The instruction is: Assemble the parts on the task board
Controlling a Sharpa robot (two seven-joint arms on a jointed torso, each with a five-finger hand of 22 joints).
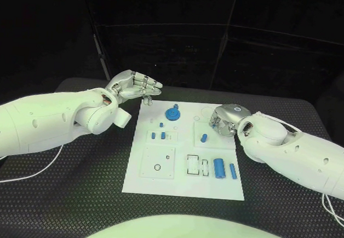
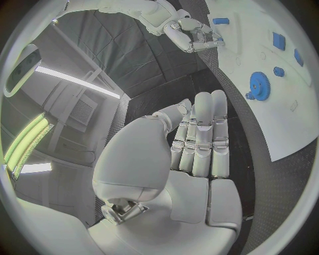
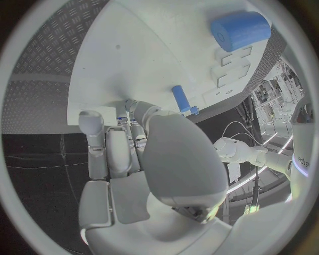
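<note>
The task board [image 1: 185, 181] lies flat in the middle of the black table [image 1: 80, 189]. On it, toward 12 o'clock, stands a blue gear [image 1: 172, 114] with a small blue piece just behind it. Near the middle of the board, at the 9 o'clock side, are a few small blue blocks [image 1: 154, 135]. Toward 4 o'clock lie a thick blue cylinder [image 1: 218, 168] and, just beside it, a thinner blue peg [image 1: 232, 171]. One more small blue piece [image 1: 205, 137] lies near the right hand.

The left hand [image 1: 134, 87] hovers at the board's 11 o'clock corner. Its fingers [image 2: 202, 138] are pressed together side by side and nearly straight, and they hold nothing. The right hand [image 1: 223, 122] is at the board's 2 o'clock edge, turned down to the surface. Its fingers [image 3: 106, 143] are curled toward the board, but I cannot tell whether they pinch a piece or only touch the plate.

I judge that the parts are hard plastic, light and stiff, so they will not bend and need only little force. Their smooth surface may be slippery. The cylinder and the peg can roll away when pushed from the side; it is better to pinch them across the round body, near the middle. The gear is better taken by two opposite points of the rim. The small blocks are low, so the fingertips must come down very close to the board.
</note>
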